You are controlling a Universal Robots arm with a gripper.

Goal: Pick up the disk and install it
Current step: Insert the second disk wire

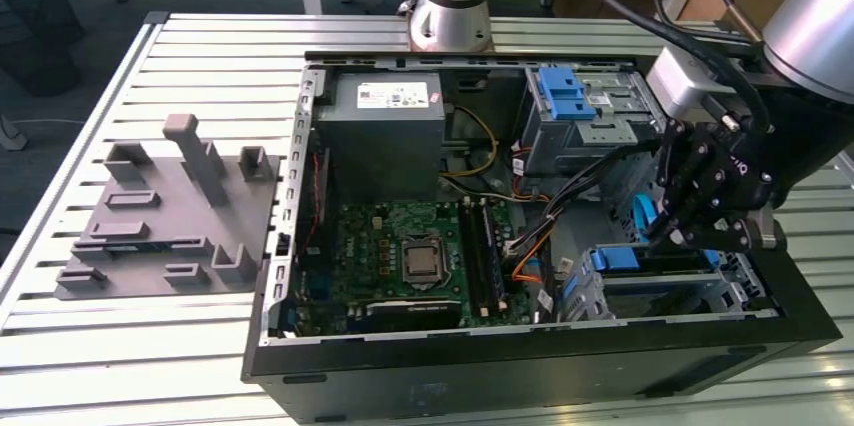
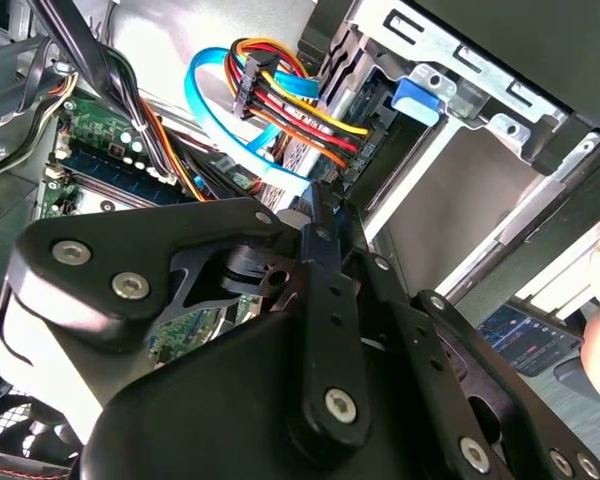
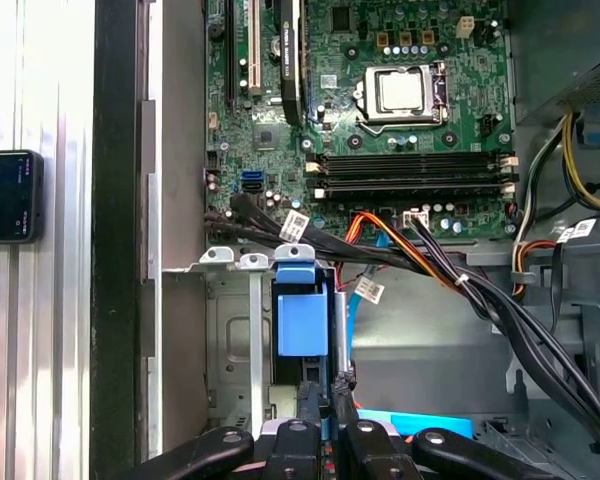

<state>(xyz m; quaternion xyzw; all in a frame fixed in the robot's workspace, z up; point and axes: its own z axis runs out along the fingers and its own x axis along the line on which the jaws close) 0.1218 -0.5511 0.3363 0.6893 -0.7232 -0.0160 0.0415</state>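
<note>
My gripper (image 1: 674, 236) hangs inside the open computer case (image 1: 534, 366) at the exterior view's right. It is over the lower metal drive cage (image 1: 674, 298) with its blue plastic latch (image 1: 617, 258). In both wrist views the two black fingers (image 3: 313, 405) stand nearly shut, most likely with something thin between them. Their tips (image 2: 318, 200) sit just beside the blue latch (image 3: 302, 318) and the cage (image 3: 235, 340). A blue flat cable (image 2: 205, 95) and a bundle of red, orange and yellow wires (image 2: 300, 100) loop close by. The disk is hidden.
The green motherboard (image 1: 414, 256) and grey power supply (image 1: 387, 136) fill the case's left half. A second bay with blue parts (image 1: 567, 96) stands at the back right. Black cables (image 3: 430, 265) cross by the cage. A grey fixture plate (image 1: 167, 216) and a phone (image 3: 8, 195) lie on the table.
</note>
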